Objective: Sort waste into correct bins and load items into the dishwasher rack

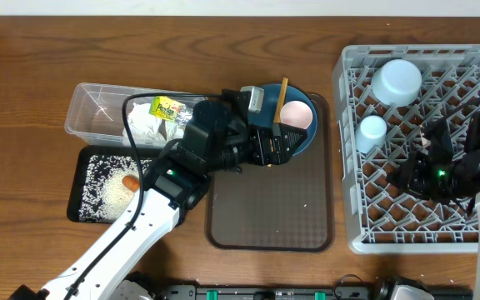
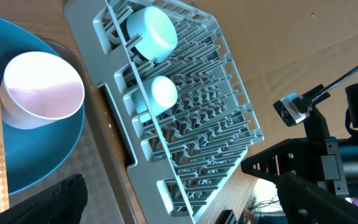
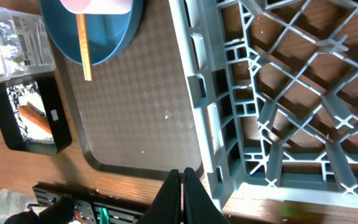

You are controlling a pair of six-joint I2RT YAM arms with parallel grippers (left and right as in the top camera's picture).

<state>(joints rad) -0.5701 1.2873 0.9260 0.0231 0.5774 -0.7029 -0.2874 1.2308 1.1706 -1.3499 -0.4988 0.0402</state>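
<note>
Loaded in big grey lattice dishwasher rack [image 1: 390, 208], counter's right edge: light-blue bowl [image 1: 397, 81], light-blue cup [image 1: 372, 132]. All waste [image 1: 144, 125] seemingly in clear plastic tub [image 1: 82, 108] and black tray [image 1: 75, 196], left edge. Not yet loaded, toward far edge: dark-blue plate [image 1: 307, 133], pale-pink cup [image 1: 294, 112], wooden chopsticks [image 1: 284, 92]. Above plate, left fingers [image 1: 286, 143] spread; right fingers [image 3: 174, 199] pressed together over rack.

Left arm [image 1: 198, 154] hides near-left part of dark-blue plate [image 1: 306, 138]; rack [image 1: 346, 167] cropped at right
</note>
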